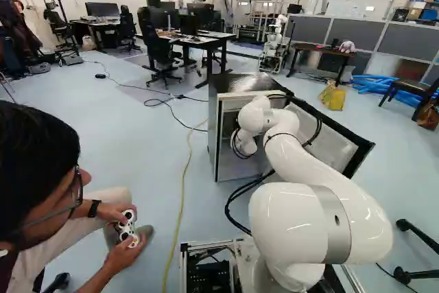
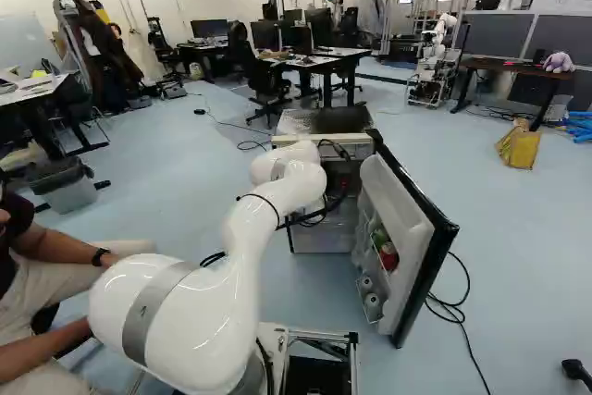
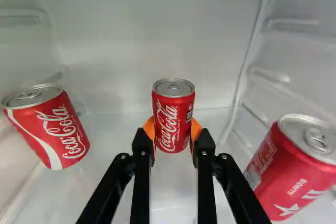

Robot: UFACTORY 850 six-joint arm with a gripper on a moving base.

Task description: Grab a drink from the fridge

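While partly in fridge (image 1: 247, 83), arm (image 1: 322, 173) bent

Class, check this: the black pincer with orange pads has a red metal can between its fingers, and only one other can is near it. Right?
No, there are two others. The wrist view shows one red can on one side of the black pincer and another red can on the other. The red metal can between its fingers is right.
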